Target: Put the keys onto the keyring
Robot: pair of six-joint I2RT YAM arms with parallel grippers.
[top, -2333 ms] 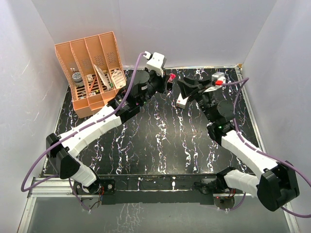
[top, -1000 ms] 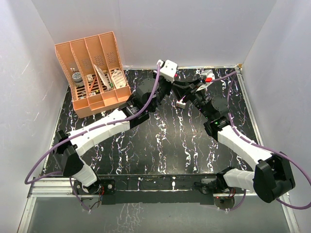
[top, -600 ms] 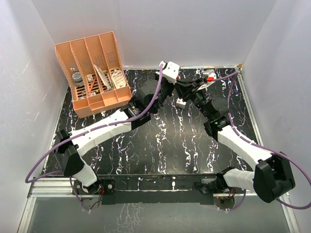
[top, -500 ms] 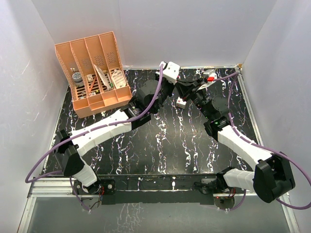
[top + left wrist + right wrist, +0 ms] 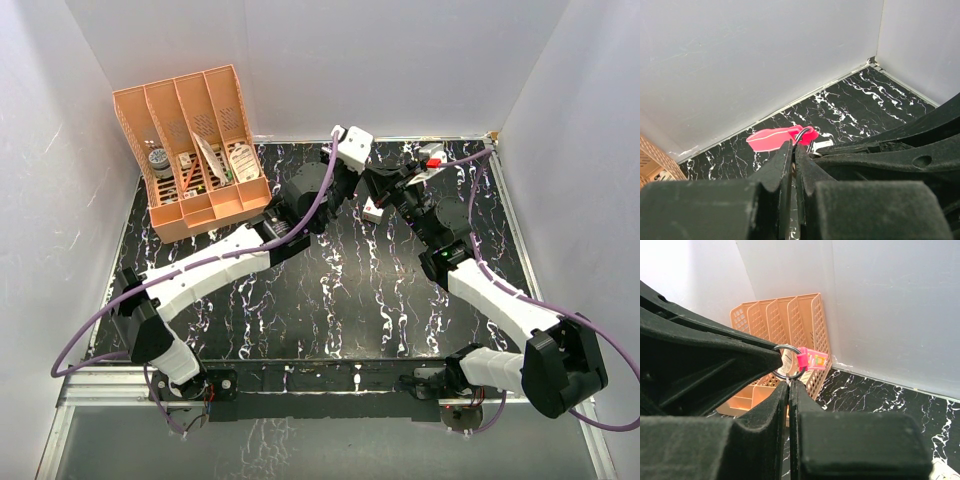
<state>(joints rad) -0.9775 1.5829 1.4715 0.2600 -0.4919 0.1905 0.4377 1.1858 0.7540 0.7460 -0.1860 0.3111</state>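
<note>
1. Black marbled table point(image 5: 330, 300) fills the overhead view. Above its far half we see both arms stretched inward, so that the left claw point(image 5: 360, 182) and the right claw point(image 5: 378, 184) meet tip to tip. A small white box point(image 5: 373, 212) lies on the table just beneath them. An orange desk organizer point(image 5: 190, 150) stands in the far left corner, well apart from the claws. From up here the keyring is too small for us to pick out.

2. From the left wrist we see the left claw point(image 5: 792, 152) squeezed tight, its fingers pressed together with no gap. The keyring point(image 5: 777, 139) sits at their tips. Its dark ring rises out of the pinch and its pink strap sticks out to the left, in the air above the table near the back wall. The right claw's fingers point(image 5: 890, 162) come in from the right, and their tips end just beside the ring.

3. From the right wrist we see the right claw point(image 5: 789, 387) closed as well, fingers together and pointing up at the bottom of the ring. We cannot tell whether the tips touch the ring or pinch anything between them. The left claw's finger point(image 5: 715, 365) enters from the left and grips the ring on its left side. The pink strap point(image 5: 811, 360) juts from the ring's right side, in front of the organizer point(image 5: 790, 320).
</note>
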